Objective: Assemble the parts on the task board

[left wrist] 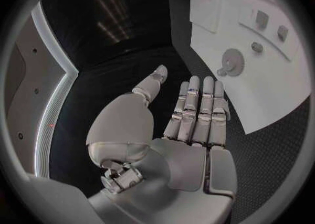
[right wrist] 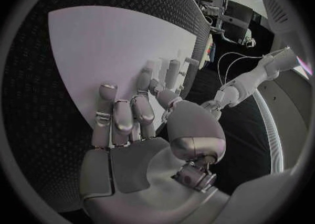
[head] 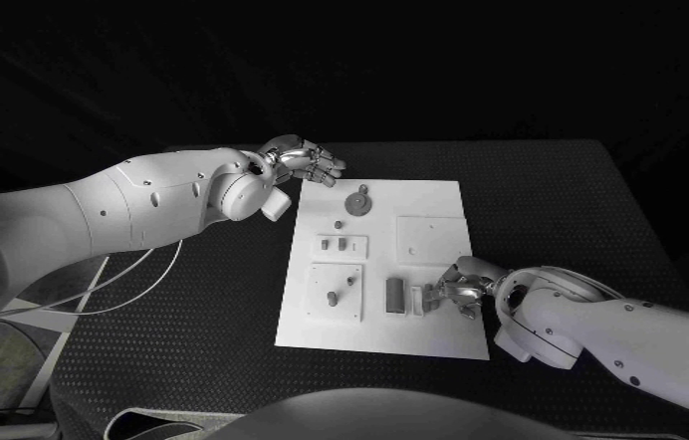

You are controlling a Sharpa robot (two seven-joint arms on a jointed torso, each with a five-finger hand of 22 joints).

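White task board [head: 431, 216] carries grey parts [head: 393, 296]; left hand [head: 299, 160] spread empty, right hand's [head: 462, 289] grasp unclear.

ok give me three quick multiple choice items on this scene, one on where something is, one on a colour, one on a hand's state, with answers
1. Where is the silver left hand?
A. at the far left corner of the white rectangular task board
B. over the board's near right corner
C. flat on the board's middle

2. What colour is the table?
A. white
B. black
C. yellow

3. In the left wrist view, how does the left hand lie?
A. clasped round a small part
B. fingers straight, holding nothing
C. pressed flat on the board

Answers: 1 A, the head view shows it beside the board's far left corner. 2 B, the textured top around the board is black. 3 B, the palm is bare and the fingers extend over the table.
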